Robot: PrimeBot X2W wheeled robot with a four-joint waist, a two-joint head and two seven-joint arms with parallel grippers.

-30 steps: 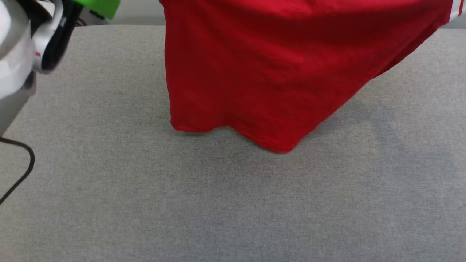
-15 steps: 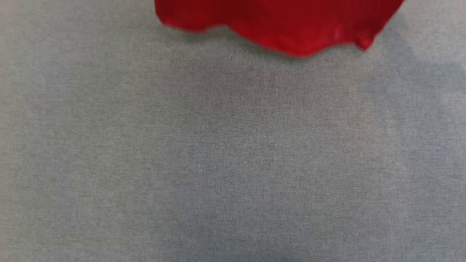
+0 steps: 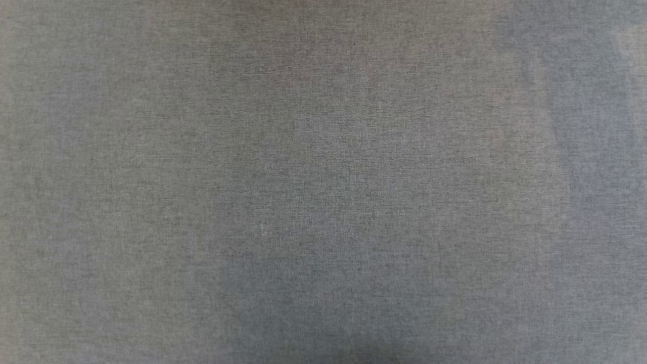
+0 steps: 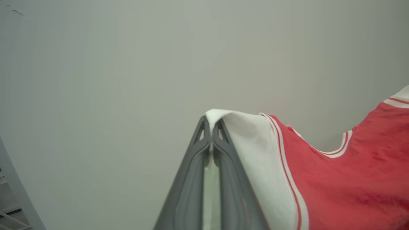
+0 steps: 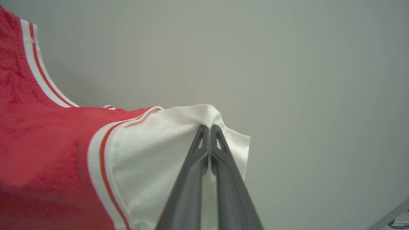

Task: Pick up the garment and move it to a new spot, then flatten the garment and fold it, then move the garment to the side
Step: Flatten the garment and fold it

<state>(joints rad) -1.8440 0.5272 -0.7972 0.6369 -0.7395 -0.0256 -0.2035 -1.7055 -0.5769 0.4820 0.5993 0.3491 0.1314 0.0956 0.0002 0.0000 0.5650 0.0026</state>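
Left wrist view: left gripper (image 4: pixel 211 123) clenched on white-sleeved red jersey garment (image 4: pixel 351 179) spreading rightward; right gripper (image 5: pixel 210 127) clenched likewise.

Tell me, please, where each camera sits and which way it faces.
Head view: on the robot's head, facing down at a grey cloth surface.
Left wrist view: on the left wrist, facing along the left hand toward a pale wall; the hand is shut on the shirt by a white sleeve.
Right wrist view: on the right wrist, facing along the right hand toward the wall; the hand is shut on the other white sleeve.
Shared: both wrist views show the shirt and the wall.
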